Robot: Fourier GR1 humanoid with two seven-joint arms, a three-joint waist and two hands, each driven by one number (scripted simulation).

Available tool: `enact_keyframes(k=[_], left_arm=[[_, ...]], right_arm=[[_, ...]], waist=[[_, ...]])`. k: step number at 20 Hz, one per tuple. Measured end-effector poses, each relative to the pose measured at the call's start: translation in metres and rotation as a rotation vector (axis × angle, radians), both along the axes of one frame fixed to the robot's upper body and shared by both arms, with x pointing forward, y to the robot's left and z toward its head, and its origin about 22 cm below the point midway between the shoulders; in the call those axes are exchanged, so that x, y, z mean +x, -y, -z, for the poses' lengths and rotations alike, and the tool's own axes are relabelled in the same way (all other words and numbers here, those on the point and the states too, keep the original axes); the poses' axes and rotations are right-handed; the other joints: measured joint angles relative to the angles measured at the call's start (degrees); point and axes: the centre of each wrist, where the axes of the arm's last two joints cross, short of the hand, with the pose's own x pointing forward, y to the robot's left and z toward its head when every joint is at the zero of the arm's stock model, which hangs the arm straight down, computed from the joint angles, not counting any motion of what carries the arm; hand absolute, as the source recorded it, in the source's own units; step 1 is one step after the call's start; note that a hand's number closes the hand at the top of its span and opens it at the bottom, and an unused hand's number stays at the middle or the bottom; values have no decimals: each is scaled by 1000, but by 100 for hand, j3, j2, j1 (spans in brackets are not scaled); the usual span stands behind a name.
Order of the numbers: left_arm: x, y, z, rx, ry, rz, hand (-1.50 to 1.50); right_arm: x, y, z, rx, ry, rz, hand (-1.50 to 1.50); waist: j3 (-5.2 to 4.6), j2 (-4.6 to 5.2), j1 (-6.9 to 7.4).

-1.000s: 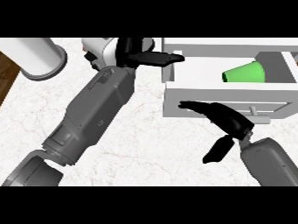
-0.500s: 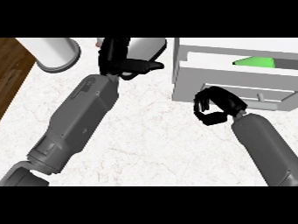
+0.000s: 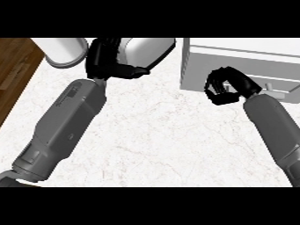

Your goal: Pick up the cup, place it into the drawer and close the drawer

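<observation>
My right robot hand (image 3: 227, 85), fingers curled and holding nothing, presses the drawer (image 3: 256, 72) front at two o'clock. It looks shut; the cup is hidden, presumably inside. I should push squarely, then withdraw.

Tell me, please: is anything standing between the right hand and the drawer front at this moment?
Nothing visible does. The right hand, fingers curled, is right at the drawer front of the white drawer unit, which looks shut. The cup shows nowhere. The left hand is off to the other side, near a white container.
</observation>
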Motion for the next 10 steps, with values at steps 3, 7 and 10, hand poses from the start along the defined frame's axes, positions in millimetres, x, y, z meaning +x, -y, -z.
enact_keyframes(k=[3,7,10], left_arm=[[-1,-8,0,4,-3,12,-150],[-4,-14,4,4,-3,31,-150],[-6,-16,5,6,-2,44,-150]], right_arm=[[0,6,0,42,-18,-4,150],[0,14,-2,90,-51,-8,150],[-1,20,-4,118,-77,-18,150]], waist=[[-1,-3,43],[6,0,106],[19,7,154]])
